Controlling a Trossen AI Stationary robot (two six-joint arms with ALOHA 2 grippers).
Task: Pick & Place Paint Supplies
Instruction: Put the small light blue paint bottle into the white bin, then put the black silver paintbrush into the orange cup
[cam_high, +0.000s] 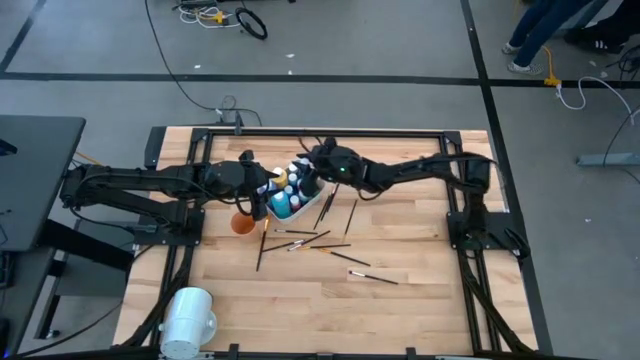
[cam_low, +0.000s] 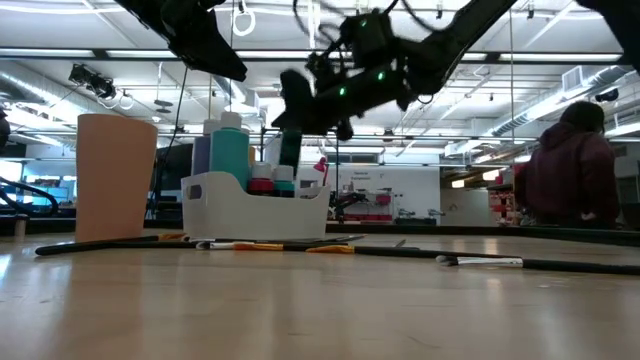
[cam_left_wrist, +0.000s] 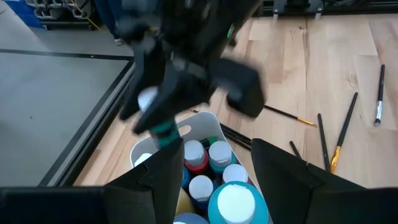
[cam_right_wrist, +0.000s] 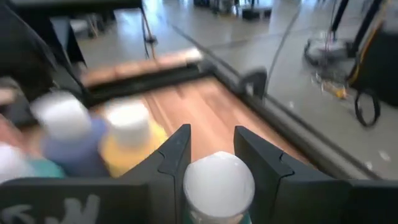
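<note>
Both arms meet over the white tub (cam_high: 297, 203) near the middle of the wooden bench (cam_high: 400, 310). The right gripper (cam_right_wrist: 211, 163) hangs above the tub's far end, its fingers (cam_right_wrist: 175, 158) closed on a white-capped bottle (cam_right_wrist: 218, 185); in the left wrist view the body of that bottle (cam_left_wrist: 164, 130) shows teal, and in the low view it (cam_low: 289, 150) is clear of the bottles standing in the tub. The left gripper (cam_left_wrist: 212, 171) sits above the tub's other end, fingers (cam_left_wrist: 278, 168) partly open with nothing between them, looking down on the packed caps. The tub holds a crowd of white-capped paint bottles (cam_left_wrist: 208, 171): a red one (cam_left_wrist: 195, 157), a teal one (cam_left_wrist: 220, 155), a large teal one (cam_left_wrist: 236, 205) at the near end; the right wrist view shows a yellow bottle (cam_right_wrist: 129, 140) and a bluish one (cam_right_wrist: 69, 137) side by side. In the low view a tall teal bottle (cam_low: 231, 150) rises above the tub wall. Thin dark-handled brushes (cam_high: 300, 240) lie scattered flat on the bench just beside the tub and out toward the front, one (cam_high: 373, 276) well apart from the rest. An orange cup (cam_high: 241, 223) stands just beside the tub on the left arm's side. A large white cylinder (cam_high: 188, 318) lies at the bench's front left corner. A person (cam_low: 570, 170) in a dark red top stands in the room beyond.
</note>
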